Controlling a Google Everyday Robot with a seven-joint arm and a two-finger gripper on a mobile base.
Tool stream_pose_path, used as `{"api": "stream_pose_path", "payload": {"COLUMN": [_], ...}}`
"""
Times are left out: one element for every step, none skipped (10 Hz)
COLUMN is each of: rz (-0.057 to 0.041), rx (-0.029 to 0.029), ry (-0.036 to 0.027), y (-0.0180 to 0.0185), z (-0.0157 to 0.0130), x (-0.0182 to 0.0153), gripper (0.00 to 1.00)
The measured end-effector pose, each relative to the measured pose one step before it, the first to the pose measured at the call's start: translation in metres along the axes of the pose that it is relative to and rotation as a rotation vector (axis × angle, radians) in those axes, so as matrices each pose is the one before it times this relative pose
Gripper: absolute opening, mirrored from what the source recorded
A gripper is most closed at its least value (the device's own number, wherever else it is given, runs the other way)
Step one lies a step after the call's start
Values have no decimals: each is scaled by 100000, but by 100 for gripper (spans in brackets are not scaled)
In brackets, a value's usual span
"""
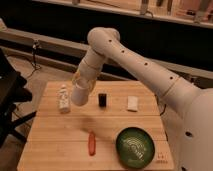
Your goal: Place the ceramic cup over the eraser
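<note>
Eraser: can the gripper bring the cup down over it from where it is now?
Probably yes. The gripper holds the ceramic cup raised beside the eraser, and nothing stands between them. The small bottle is on the cup's other side; the white piece lies apart beyond the eraser.

Tool (81, 84) with ceramic cup (79, 95), just beside eraser (102, 99)

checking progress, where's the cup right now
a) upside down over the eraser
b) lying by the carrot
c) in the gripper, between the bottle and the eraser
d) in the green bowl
C: the gripper holds the cup between the bottle and the eraser, which stands uncovered.
</note>
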Motion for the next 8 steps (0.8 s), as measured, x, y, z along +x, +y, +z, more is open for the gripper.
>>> {"api": "stream_pose_path", "payload": {"rz": [378, 515, 756, 328, 501, 1070, 486, 379], "rx": [841, 714, 826, 895, 636, 913, 738, 707], "ry": [-242, -14, -17, -193, -122, 63, -192, -156], "y": [52, 164, 300, 315, 458, 531, 200, 104], "z": [-174, -203, -362, -431, -450, -490, -249, -237], "x": [132, 252, 353, 488, 459, 531, 262, 236], "gripper": [2, 2, 2, 2, 2, 2, 2, 2]}}
